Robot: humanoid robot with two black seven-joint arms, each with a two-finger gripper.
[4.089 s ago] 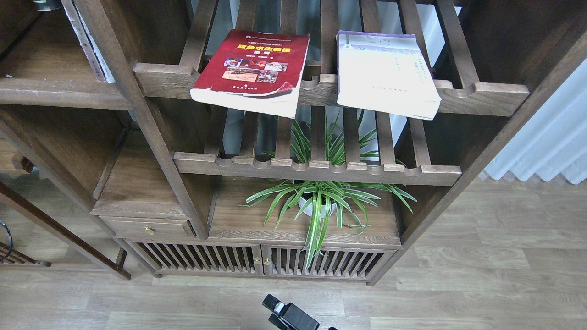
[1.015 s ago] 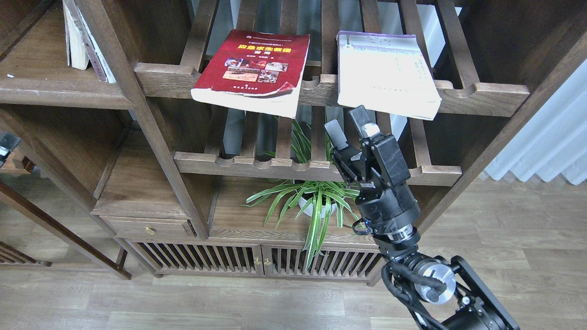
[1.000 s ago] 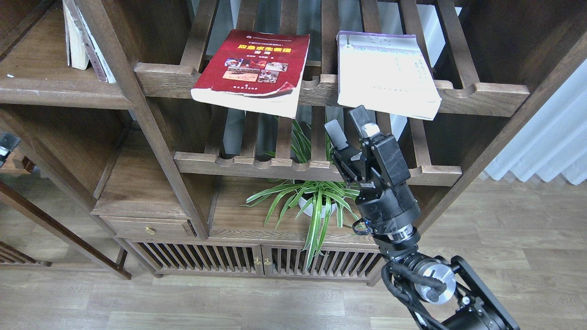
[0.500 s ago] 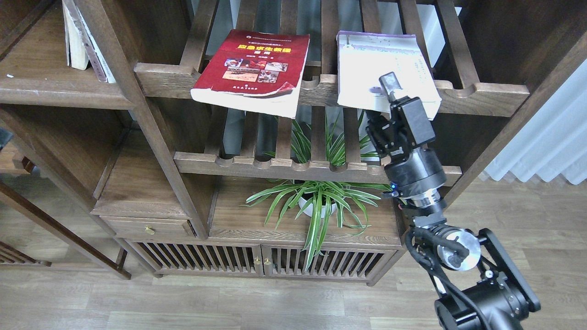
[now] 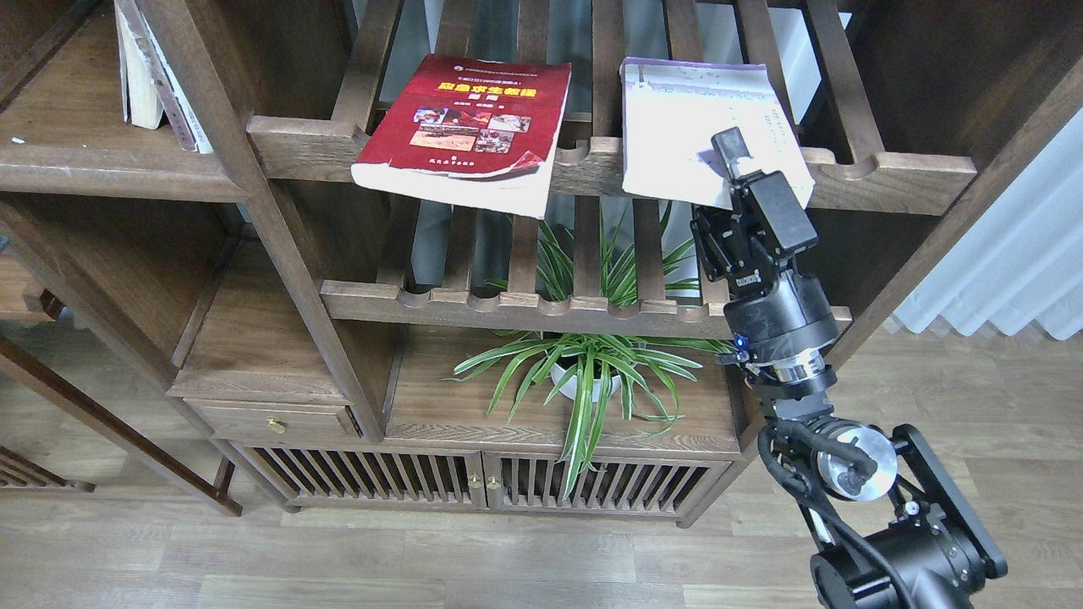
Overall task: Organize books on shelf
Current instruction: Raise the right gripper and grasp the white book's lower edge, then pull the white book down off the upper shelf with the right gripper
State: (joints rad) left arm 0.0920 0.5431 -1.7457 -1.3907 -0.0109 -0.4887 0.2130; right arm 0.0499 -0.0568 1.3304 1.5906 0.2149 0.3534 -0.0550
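Observation:
The red book [image 5: 470, 118] with yellow title lies flat on the upper slatted rack [image 5: 305, 139], overhanging its front rail. The cream-white book [image 5: 689, 118] with purple edge lies to its right on the same rack. My right gripper [image 5: 719, 182] is at this book's front edge: one finger [image 5: 728, 148] lies over the cover, the other is hidden under the book. The dark-grey book is out of view. The solid plank shelf [image 5: 110, 165] is at the upper left. My left gripper is not in view.
A thin pale-spined book [image 5: 182, 97] and another book [image 5: 137, 76] stand on the plank shelf. A second slatted rack [image 5: 508, 309] sits below the books. A spider plant in a white pot [image 5: 592, 372] stands beneath it. A white curtain [image 5: 1007, 262] hangs at right.
My right arm rose from the floor, passed in front of the lower rack with its jaws open, then moved up and right to the cream-white book's front edge, one finger now over the cover.

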